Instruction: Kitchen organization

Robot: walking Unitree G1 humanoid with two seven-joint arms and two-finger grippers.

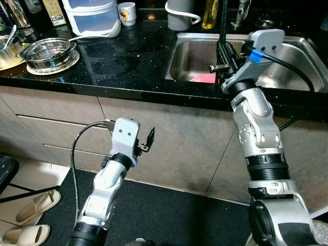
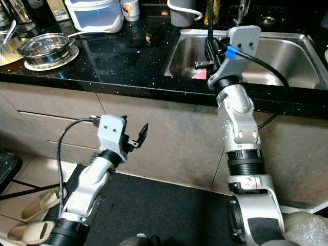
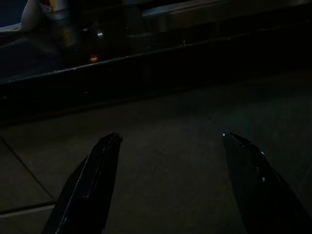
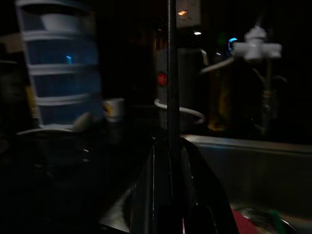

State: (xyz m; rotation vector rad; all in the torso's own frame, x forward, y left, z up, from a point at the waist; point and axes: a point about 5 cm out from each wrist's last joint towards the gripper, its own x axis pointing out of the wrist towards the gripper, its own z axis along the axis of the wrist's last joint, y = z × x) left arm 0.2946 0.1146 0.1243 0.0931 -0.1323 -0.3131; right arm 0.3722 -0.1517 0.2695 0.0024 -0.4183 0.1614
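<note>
- The right gripper (image 1: 225, 54) is up over the near edge of the sink (image 1: 287, 77), its two black fingers closed together on a thin dark rod (image 4: 171, 73) that stands upright between them and runs up out of the head camera's frame.
- What that rod belongs to I can't tell; its far end is hidden, so it could be a utensil handle or some long tool.
- The left gripper (image 1: 146, 141) hangs low in front of the cabinet front (image 1: 169, 138), below the black countertop (image 1: 118, 61), fingers spread apart and holding nothing.
- In the sink something pink-red (image 1: 205, 78) lies on the bottom, just beside the right gripper; it looks untouched for now.
- On the counter to the left, a steel bowl (image 1: 48, 51) sits on a plate, and further back are a stacked plastic container (image 1: 92, 15), a small mug (image 1: 127, 11) and a grey jug (image 1: 180, 13) near the sink's back corner.
- To my eye the tidying is at an early or middle stage: one item is in hand, while the counter items and the thing in the sink remain to be dealt with.
</note>
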